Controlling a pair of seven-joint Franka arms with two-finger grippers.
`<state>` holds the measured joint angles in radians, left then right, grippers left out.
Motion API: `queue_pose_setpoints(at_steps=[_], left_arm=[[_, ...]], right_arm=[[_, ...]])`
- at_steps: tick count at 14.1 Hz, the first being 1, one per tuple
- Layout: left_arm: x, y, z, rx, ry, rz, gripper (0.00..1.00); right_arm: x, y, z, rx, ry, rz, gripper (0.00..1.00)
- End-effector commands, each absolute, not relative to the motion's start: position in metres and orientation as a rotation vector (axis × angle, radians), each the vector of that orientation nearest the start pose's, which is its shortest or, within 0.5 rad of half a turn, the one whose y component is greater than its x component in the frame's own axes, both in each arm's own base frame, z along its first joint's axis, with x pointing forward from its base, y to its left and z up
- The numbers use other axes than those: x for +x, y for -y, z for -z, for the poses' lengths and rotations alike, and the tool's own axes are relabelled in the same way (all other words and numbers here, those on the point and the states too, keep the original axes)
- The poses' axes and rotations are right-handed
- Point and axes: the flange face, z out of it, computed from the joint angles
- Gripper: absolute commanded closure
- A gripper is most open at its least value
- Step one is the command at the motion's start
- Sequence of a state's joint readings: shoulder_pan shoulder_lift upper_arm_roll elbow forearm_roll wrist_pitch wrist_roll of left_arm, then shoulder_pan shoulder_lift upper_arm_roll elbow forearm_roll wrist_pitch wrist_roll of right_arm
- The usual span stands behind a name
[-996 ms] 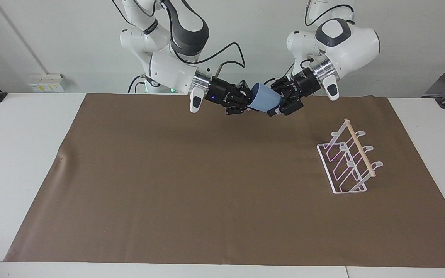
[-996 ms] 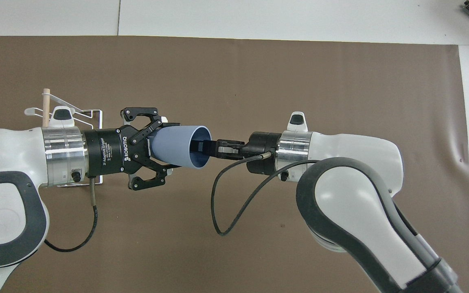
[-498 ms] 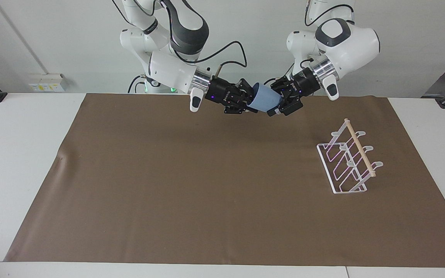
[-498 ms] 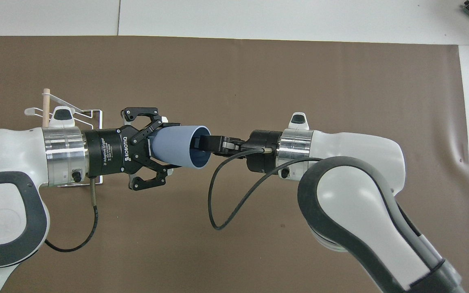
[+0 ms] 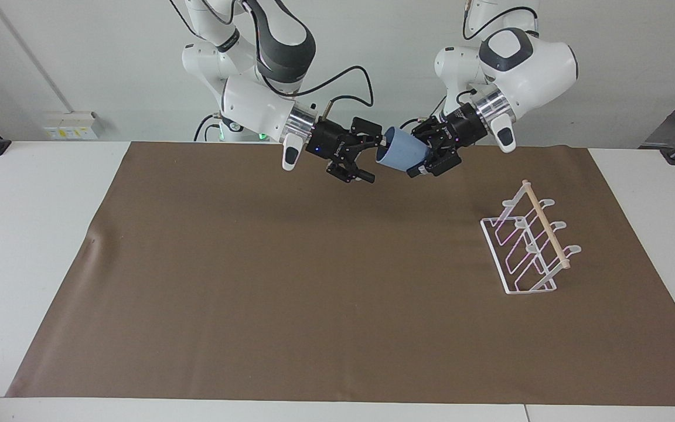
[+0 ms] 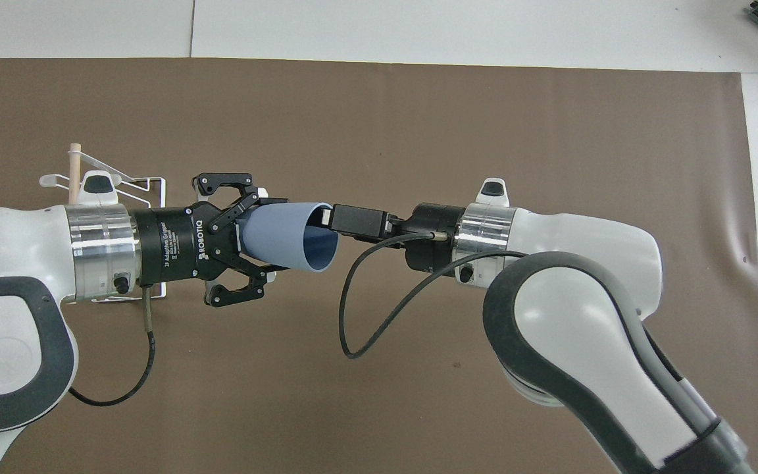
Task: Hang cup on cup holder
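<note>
Right gripper (image 5: 367, 158) withdrew from cup (image 5: 399, 155), fingers spread | left gripper (image 5: 425, 153) clamps cup's base, aloft.

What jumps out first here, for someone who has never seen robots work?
Two white arms meet in mid-air over the brown mat, with a light-blue cup between them. The left pincer grips its base, while the right pincer is open at the rim. A white wire cup holder stands bare toward the left arm's end.
</note>
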<state>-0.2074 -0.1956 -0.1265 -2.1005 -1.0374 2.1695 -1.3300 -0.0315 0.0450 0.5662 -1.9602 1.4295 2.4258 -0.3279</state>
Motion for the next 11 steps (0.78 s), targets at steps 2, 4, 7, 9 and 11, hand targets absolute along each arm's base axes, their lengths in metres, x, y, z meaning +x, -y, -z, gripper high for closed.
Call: queue_pose_setpoints(at_steps=[2,4,7,9,11], left_arm=[[0.485,0.196,-0.540,1.781,-1.596,0.511,1.00],[0.488,0.189,-0.535,1.881,-1.604,0.427,1.00],[0.495,0.171,-0.530,2.053,-1.614,0.255,1.00],[0.497,0.173,-0.528,2.216,-1.575,0.106,1.00],[0.494,0.181,-0.528,2.368,-1.507,-0.046,1.00]], right_arm=[[0.531,-0.290,-0.513,-2.102,-0.059,0.401,0.00],[0.539,-0.280,-0.518,-2.262,0.144,0.510,0.00],[0.547,-0.268,-0.525,-2.386,0.312,0.602,0.00],[0.550,-0.260,-0.521,-2.478,0.446,0.640,0.00],[0.562,-0.228,-0.513,-2.634,0.612,0.674,0.00]])
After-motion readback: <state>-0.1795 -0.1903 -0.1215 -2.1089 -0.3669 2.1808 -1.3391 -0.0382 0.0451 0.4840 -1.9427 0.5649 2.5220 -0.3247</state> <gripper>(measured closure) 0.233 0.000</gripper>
